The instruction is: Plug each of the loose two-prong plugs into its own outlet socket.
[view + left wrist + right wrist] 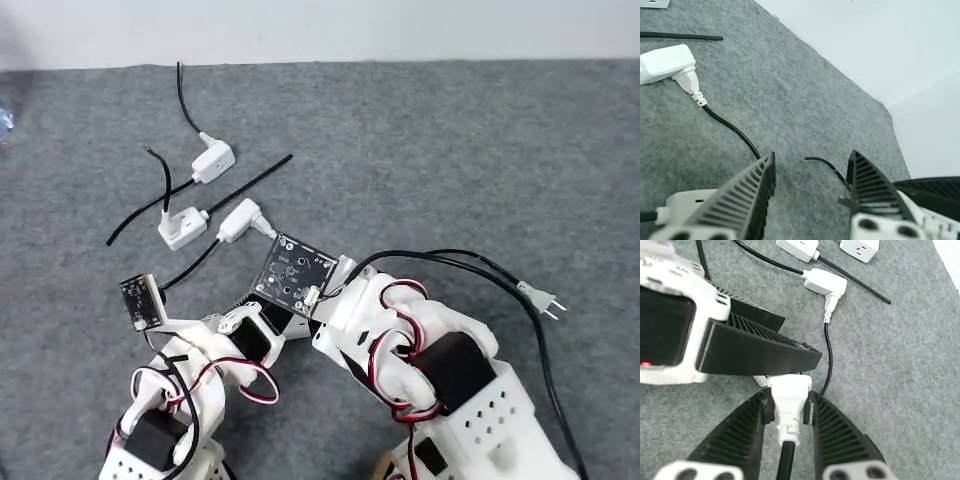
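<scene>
White plastic two-prong plug (789,412), pinched in right gripper (790,397), probably risked jamming against spread left gripper (812,156) crowding its far end.

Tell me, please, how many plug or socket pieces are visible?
9: three white sockets clustered ahead, each with a plug in it; a fourth socket below the left gripper; pronged plug beside the right arm; held plug in right gripper. Others may be hidden.

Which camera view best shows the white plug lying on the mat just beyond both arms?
The right wrist view: the white plug lies whole and close, its black cord curving away. The high view shows it whole but small. The left wrist view crops it at the edge.
</scene>
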You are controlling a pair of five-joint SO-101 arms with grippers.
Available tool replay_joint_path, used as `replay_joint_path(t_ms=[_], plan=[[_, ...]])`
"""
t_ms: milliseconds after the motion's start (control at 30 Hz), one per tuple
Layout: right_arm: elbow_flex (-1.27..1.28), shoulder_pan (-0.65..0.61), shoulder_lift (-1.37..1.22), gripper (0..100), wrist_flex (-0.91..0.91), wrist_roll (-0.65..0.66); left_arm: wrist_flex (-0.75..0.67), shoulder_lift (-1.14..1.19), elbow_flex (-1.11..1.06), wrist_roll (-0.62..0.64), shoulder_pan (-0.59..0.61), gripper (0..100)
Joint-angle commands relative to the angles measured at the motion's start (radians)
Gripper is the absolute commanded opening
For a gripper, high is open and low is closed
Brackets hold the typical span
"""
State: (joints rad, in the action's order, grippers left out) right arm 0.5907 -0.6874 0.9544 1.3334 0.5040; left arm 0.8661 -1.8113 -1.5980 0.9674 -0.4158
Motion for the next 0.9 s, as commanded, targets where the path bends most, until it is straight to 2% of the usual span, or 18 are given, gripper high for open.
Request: replay_joint_path(t_ms=[0,167,767,867], plan=[[-0.094,0.001,0.028,0.8,-0.038,-0.009,0.029,-0.011,-0.001,-0.008,-0.011,22],[-0.094,0.001,0.028,0.8,-0.039,-0.009,0.068,-0.011,-0.002,-0.009,-0.094,22],[-0.092,0.001,0.028,0.8,-0.041,-0.009,0.049,-0.011,-0.022,-0.043,-0.103,22],[-0.092,0.001,0.028,0.8,-0.041,-0.009,0.055,-0.011,-0.024,-0.043,-0.137,22]])
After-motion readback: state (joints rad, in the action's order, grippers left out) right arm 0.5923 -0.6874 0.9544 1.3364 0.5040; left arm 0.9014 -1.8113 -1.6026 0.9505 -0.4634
